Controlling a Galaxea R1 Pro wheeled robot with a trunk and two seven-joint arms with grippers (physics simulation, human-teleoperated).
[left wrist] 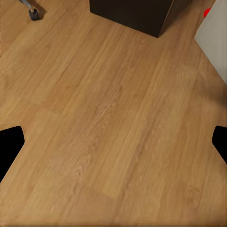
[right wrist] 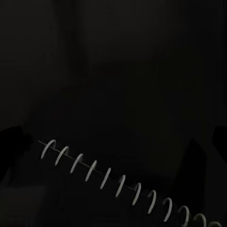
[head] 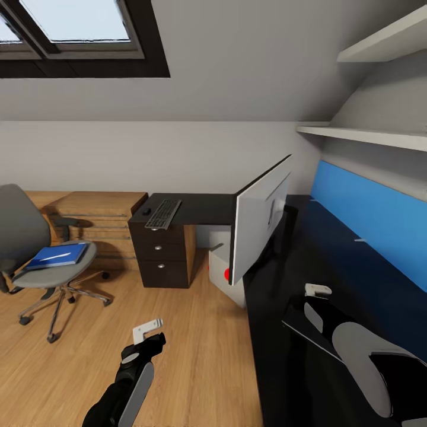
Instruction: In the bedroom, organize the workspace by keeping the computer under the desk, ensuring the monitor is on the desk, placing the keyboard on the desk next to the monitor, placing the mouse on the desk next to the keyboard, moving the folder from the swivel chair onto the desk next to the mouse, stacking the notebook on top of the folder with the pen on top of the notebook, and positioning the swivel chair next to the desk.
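Black desk [head: 201, 209] runs along the back wall and then down the right side under a blue wall panel [head: 367, 213]. On the back stretch, over the drawer unit [head: 161, 255], the keyboard [head: 163, 213] lies near the front edge with the little black mouse [head: 146, 211] just beside it at the left end. The monitor [head: 261, 216] stands at the inner corner of the desk, white back facing us, red dot on the computer just below it. Pale grey computer [head: 220, 261] sits on the floor under the desk behind that screen.

Off to the left on the wood floor [head: 196, 356], well apart from the desk, is the swivel chair [head: 35, 255] with the blue folder [head: 58, 255] flat on its seat and a slim white pen [head: 52, 257] lying on top of it.

The left gripper [head: 148, 332] hangs over bare floor, fingers spread wide with nothing between them. The right gripper [head: 317, 290] sits over the right stretch of the desk above the notebook [right wrist: 127, 187], whose spiral rings show in the wrist view; its finger tips look spread at the frame edges, not gripping anything.
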